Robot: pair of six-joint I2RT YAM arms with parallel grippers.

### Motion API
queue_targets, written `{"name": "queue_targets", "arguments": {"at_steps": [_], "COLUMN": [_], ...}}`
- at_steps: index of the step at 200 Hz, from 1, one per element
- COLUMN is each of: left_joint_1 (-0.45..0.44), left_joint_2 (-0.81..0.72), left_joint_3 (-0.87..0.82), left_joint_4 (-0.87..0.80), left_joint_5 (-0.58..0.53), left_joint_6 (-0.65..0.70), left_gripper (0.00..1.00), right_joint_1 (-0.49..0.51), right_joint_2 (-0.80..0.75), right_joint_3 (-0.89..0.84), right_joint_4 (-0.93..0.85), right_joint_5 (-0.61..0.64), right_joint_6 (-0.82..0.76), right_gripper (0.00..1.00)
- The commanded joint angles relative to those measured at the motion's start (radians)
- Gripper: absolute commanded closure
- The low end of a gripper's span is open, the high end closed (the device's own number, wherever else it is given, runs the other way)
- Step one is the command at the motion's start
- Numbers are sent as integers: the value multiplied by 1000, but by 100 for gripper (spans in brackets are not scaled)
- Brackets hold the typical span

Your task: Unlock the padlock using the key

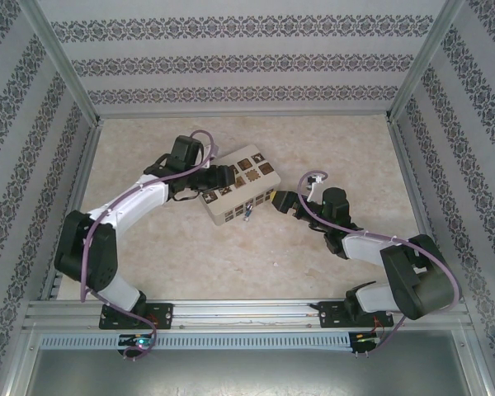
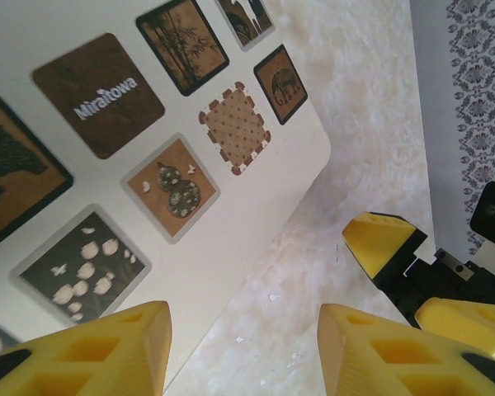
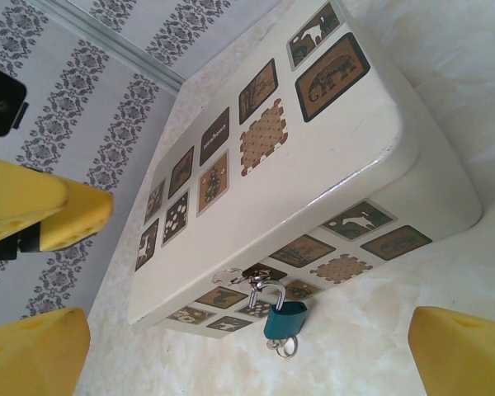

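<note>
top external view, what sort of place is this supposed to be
Probably a robot test cell rather than a real room: a marble-look tabletop boxed in by wallpaper-patterned panels on an aluminium frame, with a left arm and a right arm bolted at its near edge.

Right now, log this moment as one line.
left gripper: closing, over box | right gripper: open, facing padlock | padlock: hanging from box latch, untouched
</note>
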Motion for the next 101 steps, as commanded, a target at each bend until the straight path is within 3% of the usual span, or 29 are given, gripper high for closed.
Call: {"name": "queue_targets", "arguments": {"at_steps": [1, 101], "left_joint_1": [-26, -62], "left_joint_2": [44, 172], "left_joint_3": [43, 86], "left_joint_4": [27, 57], "left_joint_5": [36, 35], "left_joint_6": [24, 16], "left_gripper": [51, 53], "right_joint_1": [-1, -1], "right_joint_2": [-12, 7], "right_joint_3": [-8, -3], "right_joint_4": [24, 12], "right_joint_5": [-11, -20], "right_joint_6": [-9, -6], "right_gripper": [2, 2]}}
